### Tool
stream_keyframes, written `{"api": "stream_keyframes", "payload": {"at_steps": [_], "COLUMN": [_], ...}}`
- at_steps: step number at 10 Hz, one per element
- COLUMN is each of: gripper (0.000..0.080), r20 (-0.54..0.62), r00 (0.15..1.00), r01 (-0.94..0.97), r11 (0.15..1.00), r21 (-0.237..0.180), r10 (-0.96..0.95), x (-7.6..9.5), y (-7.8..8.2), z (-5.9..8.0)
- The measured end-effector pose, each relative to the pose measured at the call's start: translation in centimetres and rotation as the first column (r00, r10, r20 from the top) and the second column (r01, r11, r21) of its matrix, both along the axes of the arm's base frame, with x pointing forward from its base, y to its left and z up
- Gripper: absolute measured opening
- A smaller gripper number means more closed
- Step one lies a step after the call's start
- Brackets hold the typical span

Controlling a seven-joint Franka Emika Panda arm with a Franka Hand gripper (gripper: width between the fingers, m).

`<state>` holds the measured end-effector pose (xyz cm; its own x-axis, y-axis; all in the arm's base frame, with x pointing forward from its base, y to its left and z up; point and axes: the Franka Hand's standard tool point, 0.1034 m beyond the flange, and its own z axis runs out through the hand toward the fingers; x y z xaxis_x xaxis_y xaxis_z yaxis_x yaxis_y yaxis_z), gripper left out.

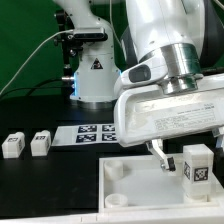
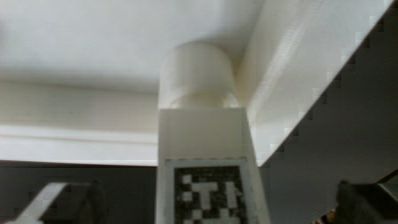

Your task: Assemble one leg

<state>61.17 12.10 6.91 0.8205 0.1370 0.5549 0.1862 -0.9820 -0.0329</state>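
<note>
Bench (image 1: 45,185) in the exterior view is matt black from the near edge back to the arm's base (image 1: 95,78), which stands at the rear with a thin cable (image 1: 35,50) curving in from the exterior view's left. The room behind is a green blur there and darker toward the right; nothing in it can be made out. The marker board (image 1: 95,132) lies flat on the bench in front of the base. To the exterior view's left of it sit two small white blocks, one (image 1: 13,146) just beside the other (image 1: 40,143), each lying on its side with a square marker on top. A large white panel (image 1: 140,190) lies flat on the near part of the bench. The leg (image 1: 197,163) stands upright over the panel's near right corner, marker toward the camera. Whether its foot is seated in the panel cannot be told. The fingers (image 1: 158,151) hang from the white hand above it, with one prong visible beside the leg and clear of it.

The wrist view looks along the leg (image 2: 205,140), its rounded end against the white panel (image 2: 89,60), with dark bench (image 2: 338,140) on either side. The fingers (image 2: 50,205) show at both lower corners, spread wide and apart from the leg between them.
</note>
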Motion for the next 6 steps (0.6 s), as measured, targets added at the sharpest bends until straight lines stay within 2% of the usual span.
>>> {"api": "stream_keyframes", "payload": {"at_steps": [1, 2, 4, 5, 6], "gripper": [0.0649, 0.0649, 0.0649, 0.0649, 0.0649], "r20": [0.0, -0.024, -0.047, -0.115, -0.114], "r00": [1.0, 1.0, 0.999, 0.993, 0.993], "r01": [0.001, 0.003, 0.0, -0.006, -0.006], "r11": [1.0, 1.0, 1.0, 1.0, 1.0], "r21": [0.0, 0.002, 0.001, 0.009, 0.013], "r10": [-0.001, -0.003, 0.0, 0.007, 0.007], "x": [0.1, 0.1, 0.5, 0.3, 0.8], "y": [-0.1, -0.2, -0.5, 0.0, 0.2], "z": [0.1, 0.8, 3.8, 4.4, 5.1]}}
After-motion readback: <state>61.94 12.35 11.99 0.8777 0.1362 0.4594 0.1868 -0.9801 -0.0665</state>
